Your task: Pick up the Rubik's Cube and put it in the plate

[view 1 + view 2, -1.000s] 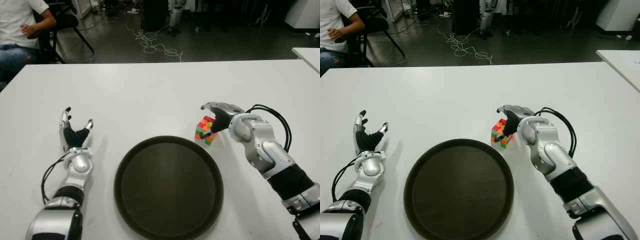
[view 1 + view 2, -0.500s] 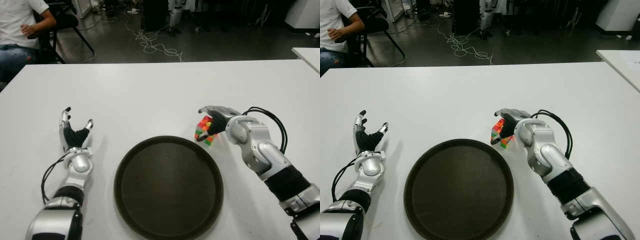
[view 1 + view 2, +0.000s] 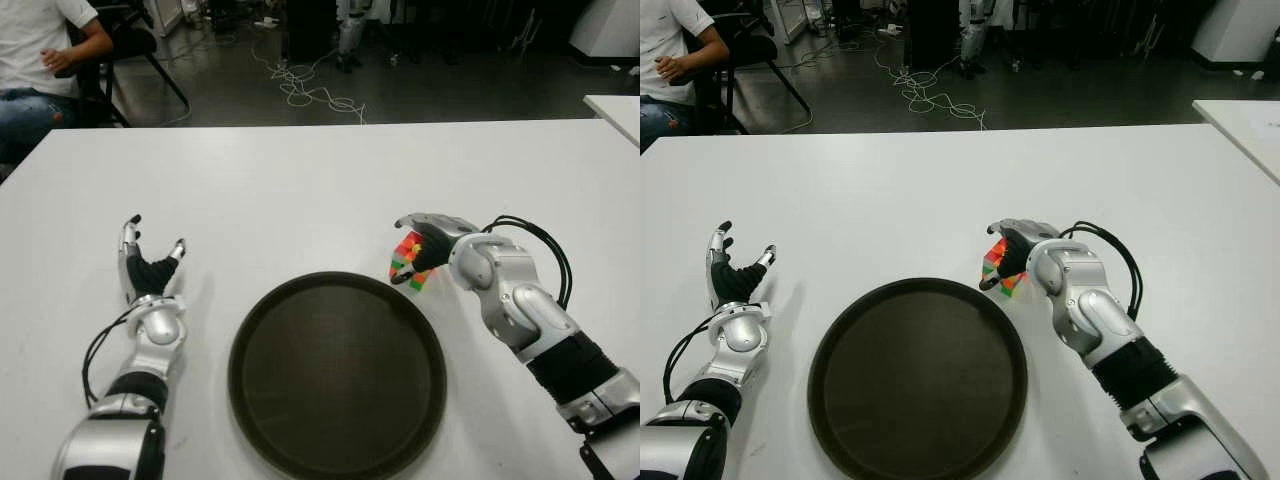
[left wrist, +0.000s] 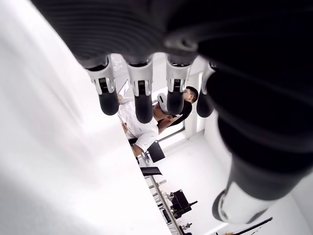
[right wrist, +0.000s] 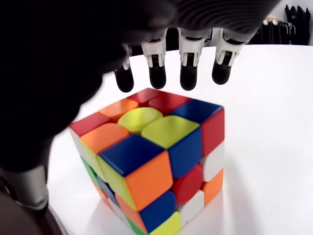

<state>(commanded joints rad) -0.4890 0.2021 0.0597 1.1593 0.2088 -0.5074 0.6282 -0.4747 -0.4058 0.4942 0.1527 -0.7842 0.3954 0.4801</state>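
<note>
right hand (image 3: 425,245) open, left hand (image 3: 148,272) open

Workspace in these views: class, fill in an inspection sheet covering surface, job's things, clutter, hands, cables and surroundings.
Surface: white table, bare apart from the items below.
Job's things: Rubik's Cube on the table just beyond the far right rim of the plate; plate holds nothing.
Clutter: nothing seen.
Hands: right hand cupped around the cube, fingers extended past it, not closed; left hand open, left of the plate.
Cables: black cables looping along the right forearm; loose cables on floor.
Surroundings: seated person at far left; second table at right.
</note>
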